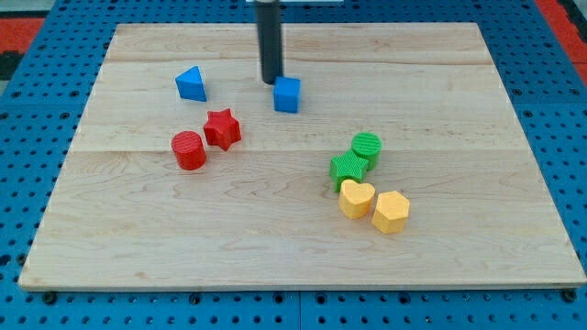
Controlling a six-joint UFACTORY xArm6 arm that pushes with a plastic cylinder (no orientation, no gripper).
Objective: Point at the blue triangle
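The blue triangle (pixel 192 84) lies on the wooden board (pixel 293 238) at the upper left. My tip (pixel 271 82) stands near the view's top centre, to the right of the blue triangle and apart from it. The tip is right next to the upper left corner of a blue cube (pixel 287 94); I cannot tell if they touch.
A red star (pixel 222 128) and a red cylinder (pixel 189 150) lie below the triangle. At the right middle are a green cylinder (pixel 366 147), a green star (pixel 348 169), a yellow heart (pixel 356 198) and a yellow hexagon (pixel 392 212).
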